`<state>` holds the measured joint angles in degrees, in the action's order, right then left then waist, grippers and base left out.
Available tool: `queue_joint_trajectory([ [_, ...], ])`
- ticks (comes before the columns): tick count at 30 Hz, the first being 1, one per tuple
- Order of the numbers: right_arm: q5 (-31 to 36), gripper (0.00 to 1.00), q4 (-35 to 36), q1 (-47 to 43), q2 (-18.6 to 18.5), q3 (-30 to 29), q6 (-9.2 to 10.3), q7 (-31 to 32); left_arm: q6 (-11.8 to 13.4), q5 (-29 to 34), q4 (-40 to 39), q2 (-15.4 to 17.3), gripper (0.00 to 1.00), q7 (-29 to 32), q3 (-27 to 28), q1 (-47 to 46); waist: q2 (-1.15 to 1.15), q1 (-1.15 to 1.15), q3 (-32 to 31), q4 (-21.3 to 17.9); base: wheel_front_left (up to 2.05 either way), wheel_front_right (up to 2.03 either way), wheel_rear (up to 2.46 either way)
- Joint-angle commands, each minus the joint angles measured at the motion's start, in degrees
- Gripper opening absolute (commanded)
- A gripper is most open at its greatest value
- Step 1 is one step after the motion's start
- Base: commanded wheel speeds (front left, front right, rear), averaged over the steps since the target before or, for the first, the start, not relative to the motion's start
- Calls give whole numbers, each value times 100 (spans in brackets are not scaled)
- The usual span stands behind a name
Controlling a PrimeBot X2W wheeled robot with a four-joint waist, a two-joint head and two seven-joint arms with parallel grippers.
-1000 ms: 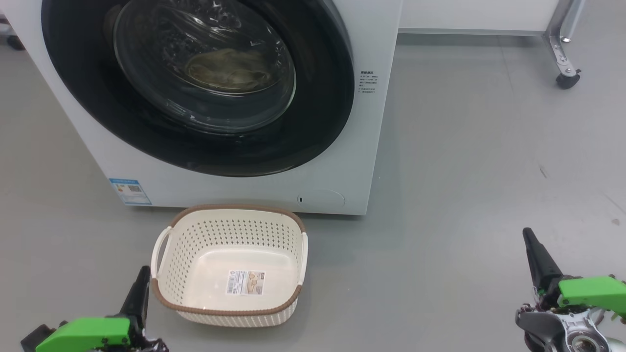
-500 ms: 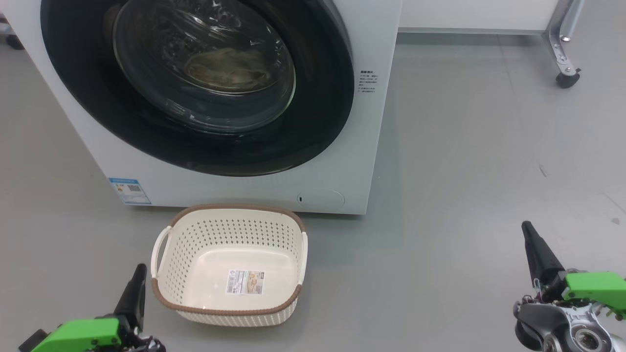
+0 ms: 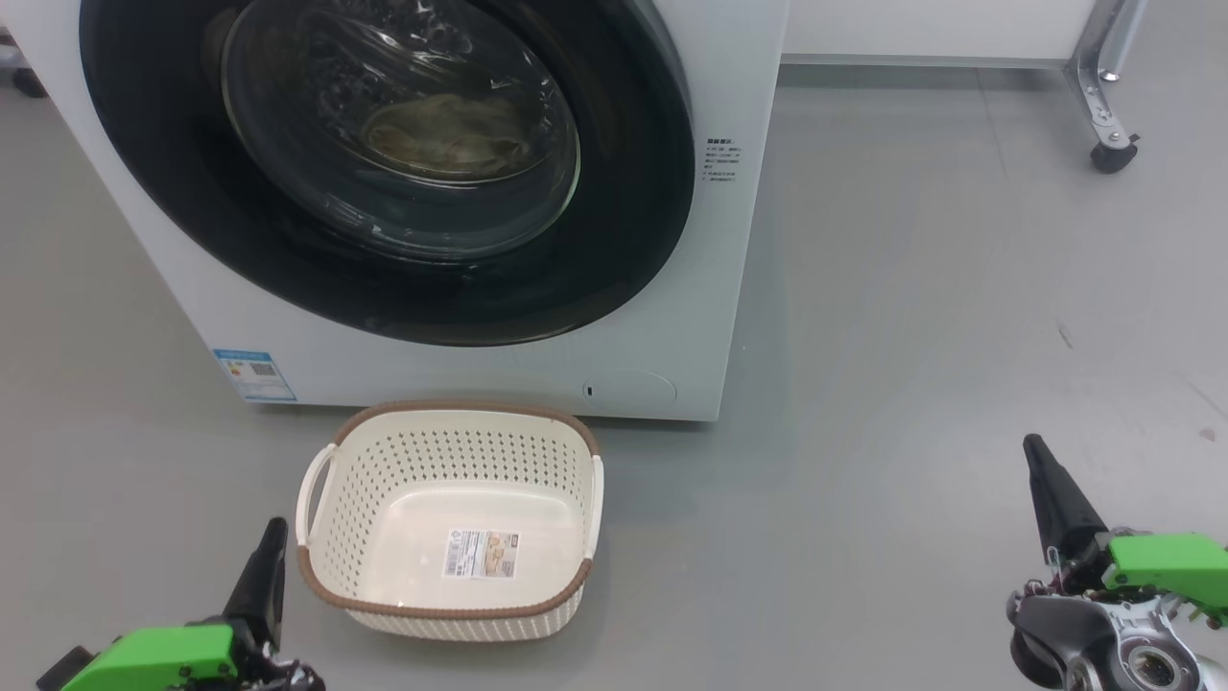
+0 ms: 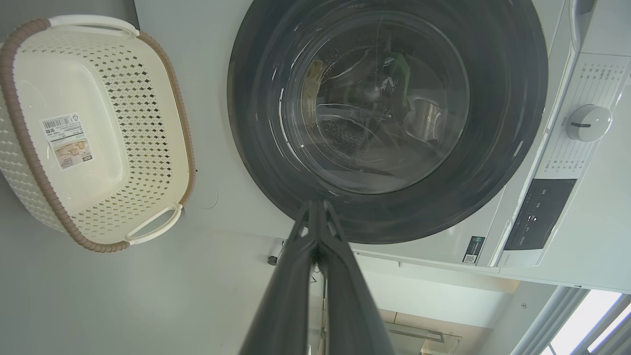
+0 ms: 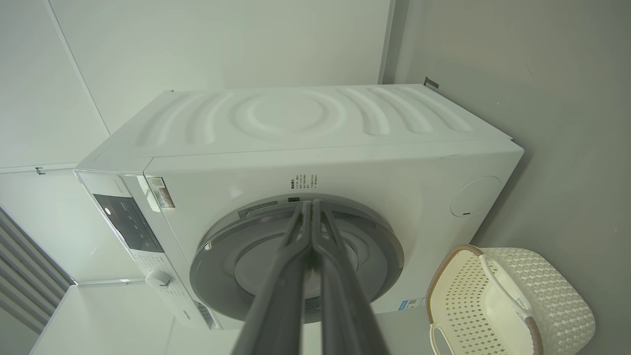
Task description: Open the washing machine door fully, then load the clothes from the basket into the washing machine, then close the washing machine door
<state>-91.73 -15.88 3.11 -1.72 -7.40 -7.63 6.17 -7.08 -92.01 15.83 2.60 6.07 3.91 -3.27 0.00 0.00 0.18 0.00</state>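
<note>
Our left gripper (image 3: 271, 537) and right gripper (image 3: 1041, 470), both pressed together and empty, shifted only slightly, while the washing machine door (image 3: 633, 173) is closed over the clothes (image 3: 451, 134) and the near basket (image 3: 460, 410) is empty, so we judge the task finished.

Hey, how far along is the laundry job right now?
Looks finished. Done: the basket is empty, the clothes lie behind the glass of the washing machine door, which looks closed on the washing machine. In hand: nothing; left end effector and right end effector are shut, empty. Left: nothing visible.
</note>
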Motion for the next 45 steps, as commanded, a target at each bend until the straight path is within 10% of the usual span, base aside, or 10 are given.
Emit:
queue_joint_trajectory([
  [1, -44, 0, 186, 307, -116, 88, 14, 32, -41, -28, -177, 42, 0, 30, 247, -291, 0, 0, 0, 0, 0, 0, 0],
  [45, -44, 0, 186, 307, -116, 88, 14, 31, -41, -19, -177, 35, 0, 38, 257, -292, 0, 0, 0, 0, 0, 0, 0],
])
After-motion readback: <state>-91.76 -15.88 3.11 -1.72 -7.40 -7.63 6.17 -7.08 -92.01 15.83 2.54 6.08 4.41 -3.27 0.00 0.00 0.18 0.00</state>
